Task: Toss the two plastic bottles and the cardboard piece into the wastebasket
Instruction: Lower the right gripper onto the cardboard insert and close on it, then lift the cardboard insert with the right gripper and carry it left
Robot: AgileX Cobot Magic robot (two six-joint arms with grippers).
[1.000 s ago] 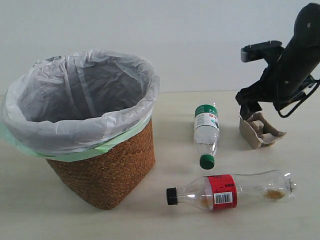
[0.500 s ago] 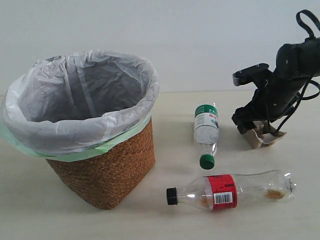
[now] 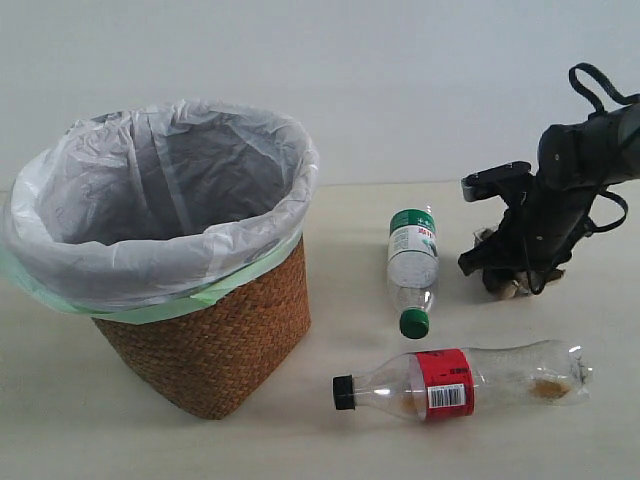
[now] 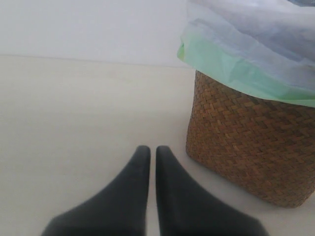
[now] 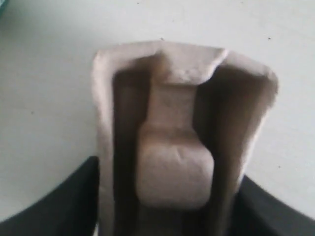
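The cardboard piece [image 5: 174, 123] fills the right wrist view, a grey-brown pulp tray lying between the two dark fingers of my right gripper [image 5: 170, 172]. The fingers flank its side walls and are about half open, closing. In the exterior view my right gripper [image 3: 510, 283] is lowered over the cardboard piece [image 3: 503, 291], hiding most of it. The short bottle with a green cap [image 3: 412, 265] lies left of it. The slim bottle with a red label [image 3: 460, 382] lies nearer the front. The wastebasket [image 3: 210, 340] stands at the left. My left gripper [image 4: 152, 150] is shut and empty beside the wastebasket [image 4: 246, 147].
The pale tabletop [image 3: 380, 440] carries everything, with a plain white wall behind. The white plastic bag [image 3: 170, 160] lines the basket and folds over its rim. The left arm does not show in the exterior view.
My right arm has come down and slightly forward over the cardboard piece, which now sits between its fingers and is mostly hidden. Bottles and basket have not moved.
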